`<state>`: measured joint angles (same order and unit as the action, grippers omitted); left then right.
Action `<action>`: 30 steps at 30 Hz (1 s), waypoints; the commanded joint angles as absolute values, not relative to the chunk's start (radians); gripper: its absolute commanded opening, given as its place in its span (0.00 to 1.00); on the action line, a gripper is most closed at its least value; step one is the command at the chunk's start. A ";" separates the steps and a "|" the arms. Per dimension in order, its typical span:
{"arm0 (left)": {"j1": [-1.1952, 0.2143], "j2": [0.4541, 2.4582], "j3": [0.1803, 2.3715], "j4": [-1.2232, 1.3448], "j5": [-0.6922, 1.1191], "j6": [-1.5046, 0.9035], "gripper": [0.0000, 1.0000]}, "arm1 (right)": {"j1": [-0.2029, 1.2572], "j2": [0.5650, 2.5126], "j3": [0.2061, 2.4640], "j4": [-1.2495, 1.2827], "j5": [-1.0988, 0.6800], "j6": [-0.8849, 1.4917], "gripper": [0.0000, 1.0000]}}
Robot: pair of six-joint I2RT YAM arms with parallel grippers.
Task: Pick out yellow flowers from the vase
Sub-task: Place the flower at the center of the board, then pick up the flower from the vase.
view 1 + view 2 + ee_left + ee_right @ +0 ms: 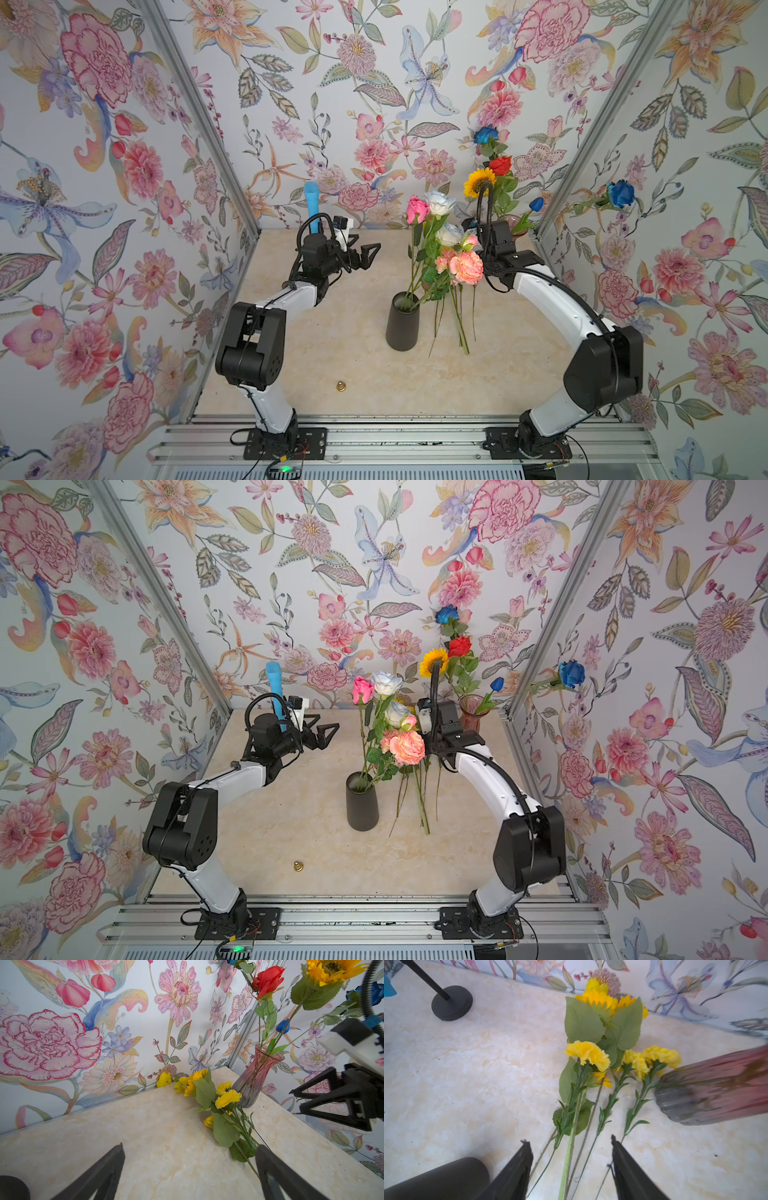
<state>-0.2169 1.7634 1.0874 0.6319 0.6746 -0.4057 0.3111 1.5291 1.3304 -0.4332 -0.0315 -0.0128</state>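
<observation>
Several yellow flowers [588,1055] lie on the table to the right of the black vase [402,322], heads toward the back wall and stems [459,320] toward the front. My right gripper [569,1139] moves open well above these stems; they lie below its fingers and none is clamped. In both top views the roses hide its fingers. The black vase [362,802] holds pink, white and peach roses. One sunflower [479,182] stands in a pink glass vase [255,1078] at the back right. My left gripper [365,253] is open and holds nothing, left of the bouquet.
The glass vase [716,1088] stands close beside the lying flower heads and also holds red and blue roses. A blue cylinder [311,203] and a black round stand base [452,1002] are at the back left. A small brass piece [341,386] lies near the front edge.
</observation>
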 commanded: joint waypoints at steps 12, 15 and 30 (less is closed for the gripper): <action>-0.199 1.744 1.049 0.726 0.715 -0.420 1.00 | 0.054 1.358 1.089 -0.002 0.025 -0.034 0.75; -0.197 1.741 1.049 0.718 0.713 -0.408 1.00 | 0.058 1.418 1.122 0.063 0.005 -0.071 0.75; -0.186 1.750 1.058 0.729 0.803 -0.392 1.00 | 0.102 1.712 1.364 0.293 0.080 -0.237 0.75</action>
<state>-0.1944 1.7634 1.0645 0.6937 0.7353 -0.4080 0.0849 1.6745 1.3064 0.2317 0.0444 -0.1726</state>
